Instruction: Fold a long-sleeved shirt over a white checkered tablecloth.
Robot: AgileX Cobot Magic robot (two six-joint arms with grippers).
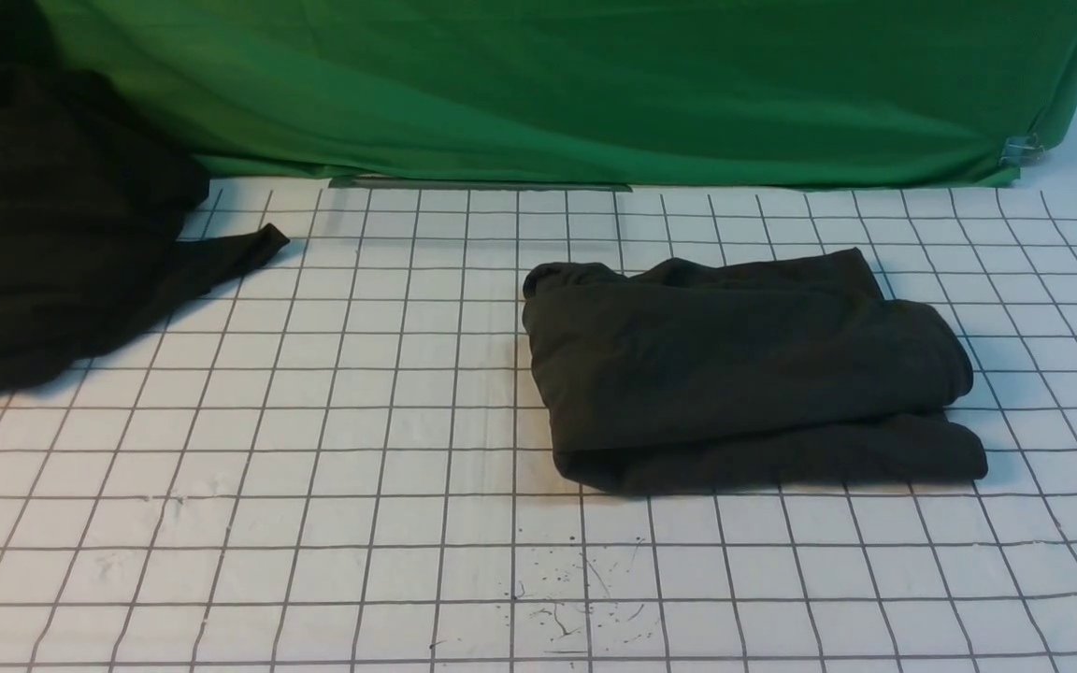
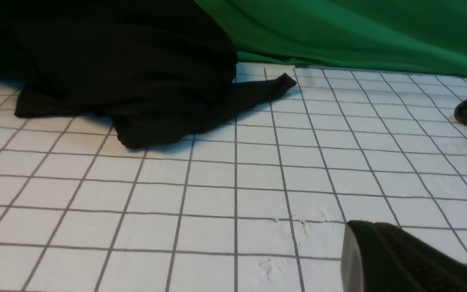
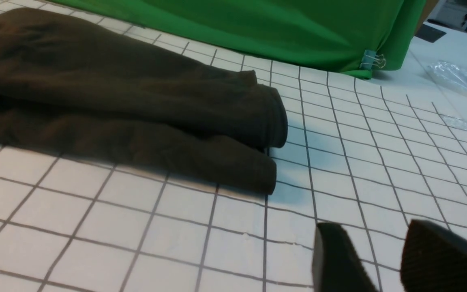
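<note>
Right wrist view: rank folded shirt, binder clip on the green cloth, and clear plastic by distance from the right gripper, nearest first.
Measured from the right gripper, jaws apart and empty over the checkered tablecloth:
1. Folded shirt, lying on the tablecloth, its near corner just ahead of the fingers.
2. Clear plastic, off the cloth's far edge.
3. Binder clip, at the bottom corner of the green cloth.

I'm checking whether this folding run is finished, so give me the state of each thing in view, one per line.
Long-sleeved shirt: folded into a compact bundle, lying on the cloth, not held.
White checkered tablecloth: spread flat, a few dark scuffs near the front.
Black cloth heap: unfolded, piled at the far left.
Green cloth: hanging as a backdrop, clipped at its right corner.
Left gripper: shut, empty.
Right gripper: open, holding nothing.
</note>
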